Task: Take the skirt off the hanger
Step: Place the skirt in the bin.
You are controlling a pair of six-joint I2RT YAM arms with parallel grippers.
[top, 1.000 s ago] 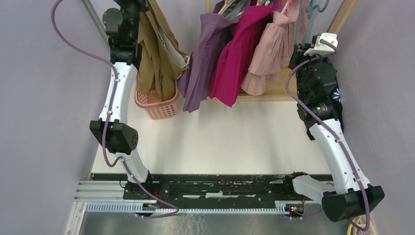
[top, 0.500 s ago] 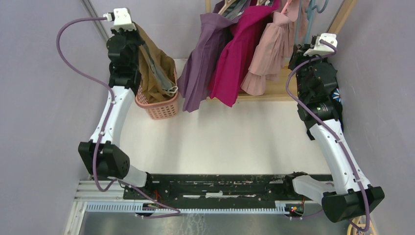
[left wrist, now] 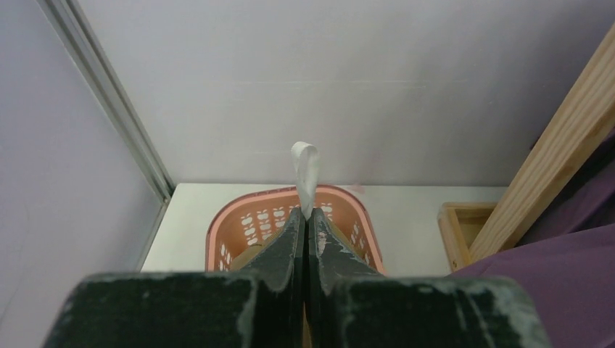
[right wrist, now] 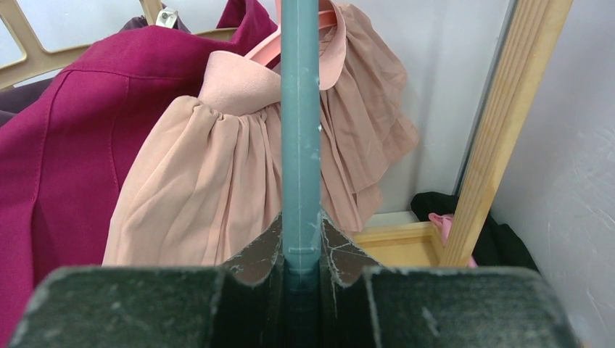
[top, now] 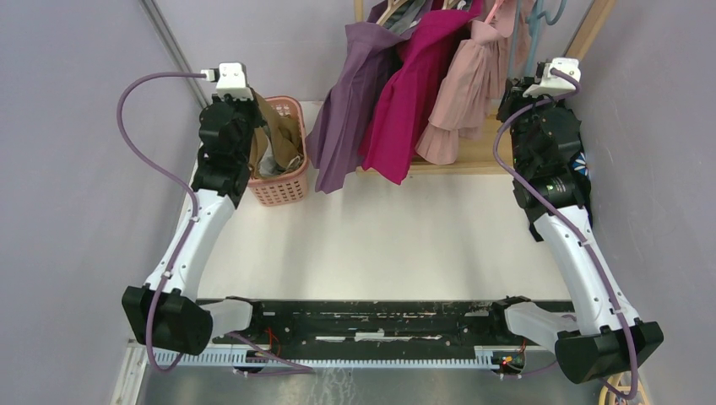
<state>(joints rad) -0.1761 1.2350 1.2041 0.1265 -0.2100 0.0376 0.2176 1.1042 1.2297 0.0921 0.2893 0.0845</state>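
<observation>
The brown skirt (top: 272, 139) hangs from my left gripper (top: 253, 118) and bunches into the pink basket (top: 279, 192). In the left wrist view my left gripper (left wrist: 305, 214) is shut on the skirt's white loop (left wrist: 305, 168), with a bit of brown cloth (left wrist: 243, 254) below it over the basket (left wrist: 221, 226). My right gripper (right wrist: 300, 226) is shut on the teal hanger (right wrist: 300, 109), which stands upright and bare at the rack's right end. In the top view the right gripper (top: 530, 83) is beside the wooden post, and the hanger's hook (top: 550, 10) shows above it.
A purple garment (top: 346, 101), a magenta one (top: 414, 101) and a pale pink ruffled one (top: 460, 110) hang on the wooden rack (top: 481, 156). Grey walls stand close on both sides. Dark and pink cloth (right wrist: 442, 217) lies beside the rack's base.
My left arm has come down and toward me, lowering the skirt into the basket. The right arm has not moved.
</observation>
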